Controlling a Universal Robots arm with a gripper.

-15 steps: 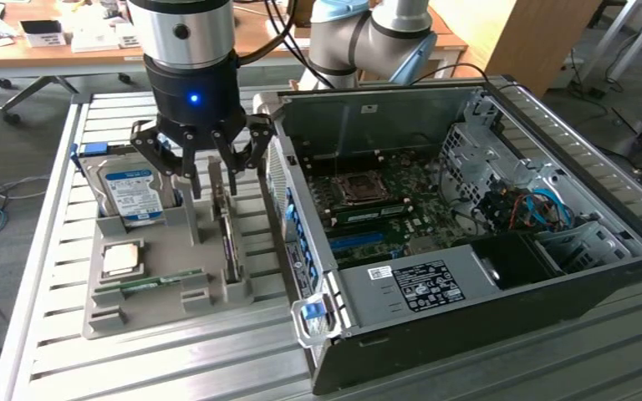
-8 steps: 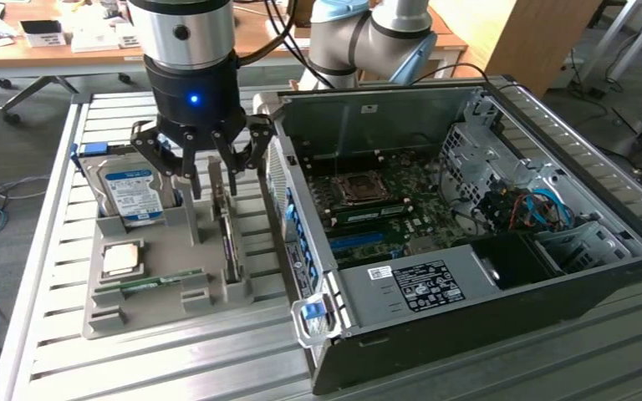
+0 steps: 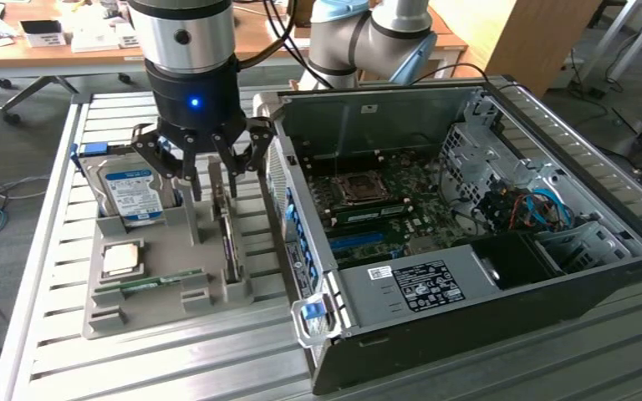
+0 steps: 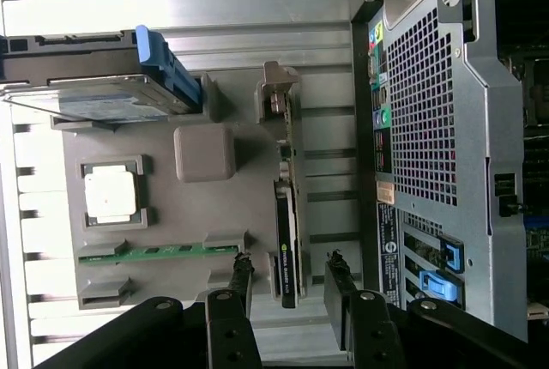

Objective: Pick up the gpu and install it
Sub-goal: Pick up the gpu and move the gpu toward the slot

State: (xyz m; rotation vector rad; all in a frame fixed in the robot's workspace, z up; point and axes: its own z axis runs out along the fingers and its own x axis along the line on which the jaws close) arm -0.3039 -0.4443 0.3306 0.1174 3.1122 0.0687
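Here, the spread fingers [image 4: 340, 293] straddle the near end of the gpu [image 4: 287, 240] without touching it. The card stands on edge in a grey tray [image 4: 163, 214] on the bench [image 3: 187, 368], beside the open computer case [image 3: 500, 326].

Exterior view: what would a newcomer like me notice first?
The black computer case lies open on the exterior view's right, its green circuit board bared. Beside it, the robot's black pincer hangs open over the thin dark gpu card standing on edge in a grey plastic tray.
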